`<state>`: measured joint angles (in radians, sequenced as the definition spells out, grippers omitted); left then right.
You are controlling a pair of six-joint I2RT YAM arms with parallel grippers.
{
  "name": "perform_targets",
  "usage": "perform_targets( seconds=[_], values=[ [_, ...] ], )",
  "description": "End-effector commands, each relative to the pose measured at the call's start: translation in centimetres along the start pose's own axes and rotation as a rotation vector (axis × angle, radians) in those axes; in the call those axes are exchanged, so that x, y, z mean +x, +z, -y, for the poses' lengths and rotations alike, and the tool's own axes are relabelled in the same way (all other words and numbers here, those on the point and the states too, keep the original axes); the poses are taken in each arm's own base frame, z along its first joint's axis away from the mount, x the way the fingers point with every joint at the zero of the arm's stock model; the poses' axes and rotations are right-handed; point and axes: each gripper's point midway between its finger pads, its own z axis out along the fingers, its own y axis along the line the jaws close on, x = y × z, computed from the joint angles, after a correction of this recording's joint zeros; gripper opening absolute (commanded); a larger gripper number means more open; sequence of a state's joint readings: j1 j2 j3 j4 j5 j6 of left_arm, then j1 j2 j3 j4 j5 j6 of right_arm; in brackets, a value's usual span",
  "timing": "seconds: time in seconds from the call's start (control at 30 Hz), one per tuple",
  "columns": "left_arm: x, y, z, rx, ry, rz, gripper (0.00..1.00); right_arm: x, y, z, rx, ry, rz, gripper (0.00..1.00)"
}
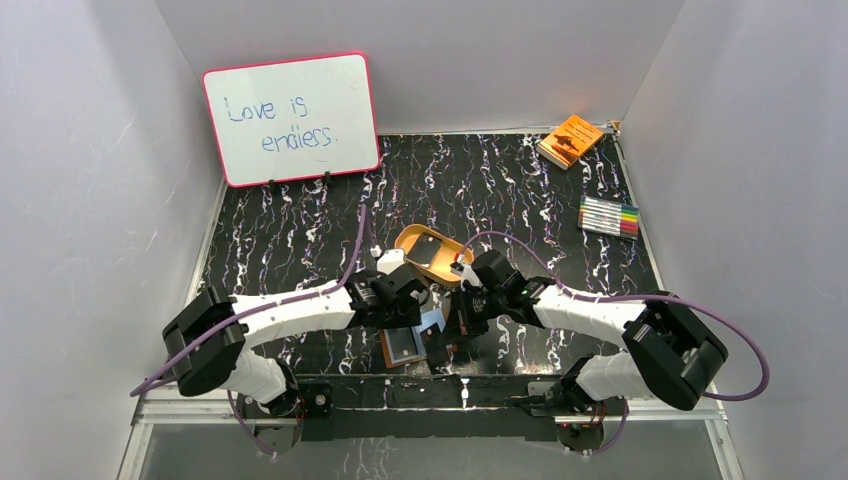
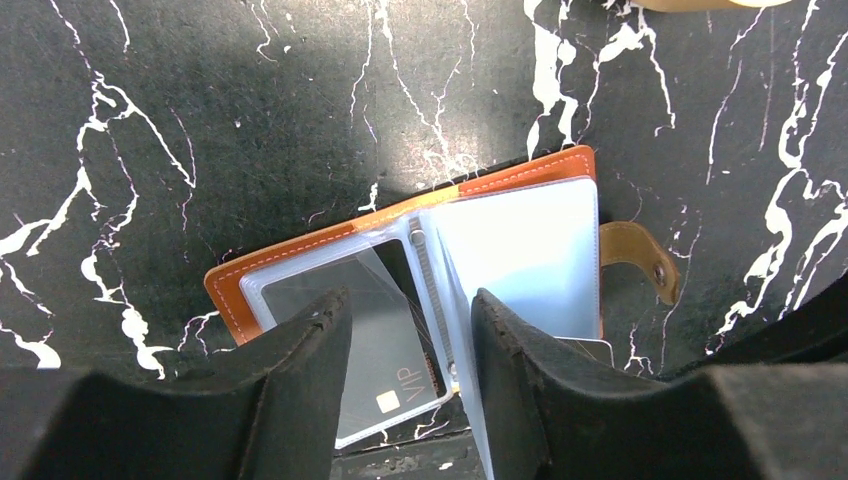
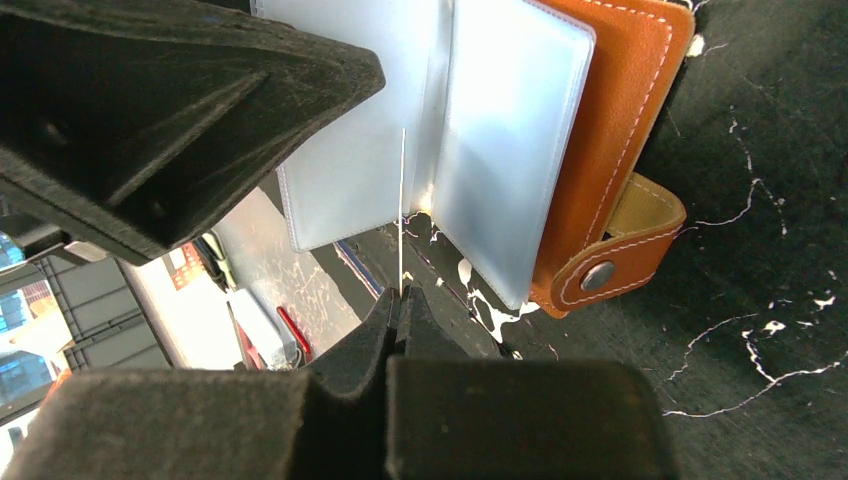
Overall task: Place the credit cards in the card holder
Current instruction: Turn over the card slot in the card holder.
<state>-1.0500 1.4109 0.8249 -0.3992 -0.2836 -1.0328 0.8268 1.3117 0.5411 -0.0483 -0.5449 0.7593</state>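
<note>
The left gripper (image 2: 410,300), half open and gripping nothing, straddles the card holder (image 1: 403,346), which lies open at the six o'clock edge of the table (image 1: 300,230). The right gripper (image 3: 402,300) pinches a credit card (image 3: 402,200) seen edge-on.

Stitched leather card holder (image 2: 520,175), glossy plastic sleeves (image 2: 520,250)

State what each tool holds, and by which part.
Right tool: pinches a credit card, seen edge-on, by its edge. Left tool: open, holding nothing.
</note>
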Motion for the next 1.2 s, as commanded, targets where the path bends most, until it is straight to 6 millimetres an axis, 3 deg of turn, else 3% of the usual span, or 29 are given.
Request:
perform_targets(
  seconds=[0.0, 0.2, 0.4, 0.57, 0.87, 1.07, 1.17],
  values=[
    [0.3, 0.5, -0.4, -0.003, -0.009, -0.008, 0.43, -1.2, -0.2, -1.6, -0.042, -0.049, 0.038, 0.0],
    [0.2, 0.8, -0.3, -0.007, -0.011, -0.015, 0.29, -1.1, -0.3, -1.4, -0.032, -0.049, 0.039, 0.0],
    [-1.1, -0.2, 0.7, 0.042, -0.025, 0.023, 0.45, -0.8, -0.5, -0.9, -0.008, -0.053, 0.042, 0.0],
    [-1.5, -0.7, 1.9, 0.166, -0.046, 0.04, 0.5, -0.6, -0.3, -0.6, -0.009, -0.051, 0.038, 0.0],
    [-1.6, -0.8, 1.5, 0.344, -0.17, 0.032, 0.5, -0.5, -0.1, -0.3, -0.005, -0.049, 0.034, 0.0],
    [-2.8, -2.5, 3.4, 0.493, -0.164, 0.089, 0.48, -0.3, -0.3, -0.1, -0.001, -0.049, 0.036, 0.0],
    [-2.5, -2.9, 4.3, 0.561, -0.15, 0.078, 0.47, -0.1, -0.3, 0.1, 0.001, -0.046, 0.036, 0.0]
  ],
)
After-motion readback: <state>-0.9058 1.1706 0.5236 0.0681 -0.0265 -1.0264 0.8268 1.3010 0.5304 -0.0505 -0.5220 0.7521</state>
